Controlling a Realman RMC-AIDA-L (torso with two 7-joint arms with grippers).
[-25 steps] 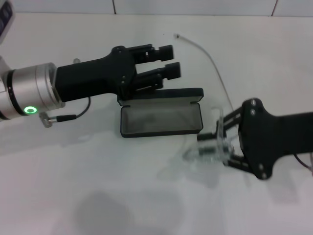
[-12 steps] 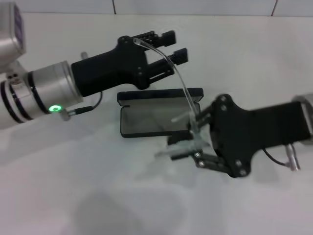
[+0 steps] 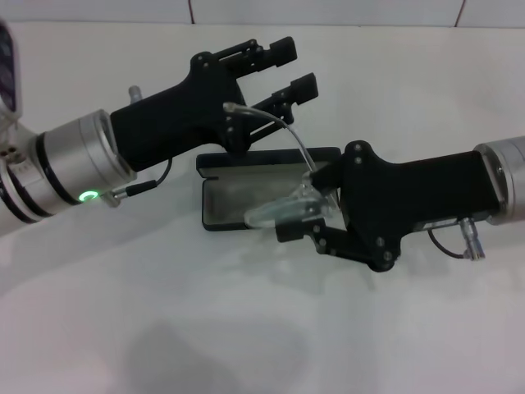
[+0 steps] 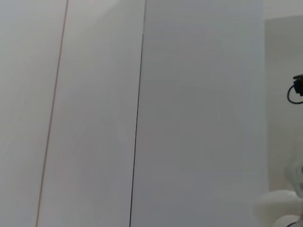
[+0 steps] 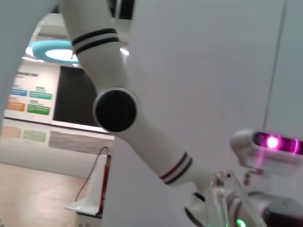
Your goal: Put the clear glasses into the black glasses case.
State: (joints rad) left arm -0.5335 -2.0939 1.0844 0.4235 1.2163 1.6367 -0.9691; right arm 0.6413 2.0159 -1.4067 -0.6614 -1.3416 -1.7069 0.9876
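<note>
Pinching the clear glasses (image 3: 283,211) over the black glasses case (image 3: 238,201), the right tool (image 3: 305,215) is clamped; the left tool (image 3: 289,69) gapes empty.

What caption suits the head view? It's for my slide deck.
Right tool carries clear glasses over the open black glasses case; left tool waits behind.
</note>
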